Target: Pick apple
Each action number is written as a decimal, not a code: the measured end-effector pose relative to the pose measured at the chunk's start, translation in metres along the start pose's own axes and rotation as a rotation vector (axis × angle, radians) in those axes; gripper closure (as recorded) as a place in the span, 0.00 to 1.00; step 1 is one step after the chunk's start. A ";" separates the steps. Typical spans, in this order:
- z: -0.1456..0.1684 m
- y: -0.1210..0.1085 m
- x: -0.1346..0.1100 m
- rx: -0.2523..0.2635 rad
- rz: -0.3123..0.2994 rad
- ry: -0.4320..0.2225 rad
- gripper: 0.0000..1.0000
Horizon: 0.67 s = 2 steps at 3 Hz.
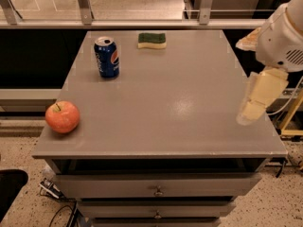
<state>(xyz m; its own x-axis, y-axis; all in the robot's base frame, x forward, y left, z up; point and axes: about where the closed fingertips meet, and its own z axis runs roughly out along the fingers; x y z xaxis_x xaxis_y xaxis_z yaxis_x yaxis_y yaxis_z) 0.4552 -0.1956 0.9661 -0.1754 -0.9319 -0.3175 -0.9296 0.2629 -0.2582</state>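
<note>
The red-orange apple (pixel 62 117) with a short dark stem sits upright near the front left corner of the grey table (pixel 170 108). My gripper (pixel 259 98) hangs down from the white arm at the table's right edge. It is far to the right of the apple, about a table's width away, and holds nothing that I can see.
A blue soda can (pixel 106 57) stands at the back left of the table. A green and yellow sponge (pixel 152 40) lies at the back middle. Drawers (pixel 156 189) with small knobs run under the table front. A metal rail (pixel 142 22) runs behind the table.
</note>
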 end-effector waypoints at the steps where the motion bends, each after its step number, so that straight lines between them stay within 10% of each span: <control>1: 0.045 -0.007 -0.039 -0.028 -0.024 -0.224 0.00; 2: 0.074 -0.004 -0.074 -0.058 -0.031 -0.430 0.00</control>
<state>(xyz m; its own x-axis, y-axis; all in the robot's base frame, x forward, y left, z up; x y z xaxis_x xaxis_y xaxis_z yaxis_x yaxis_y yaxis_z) 0.4963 -0.1093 0.9233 -0.0074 -0.7470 -0.6648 -0.9513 0.2102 -0.2256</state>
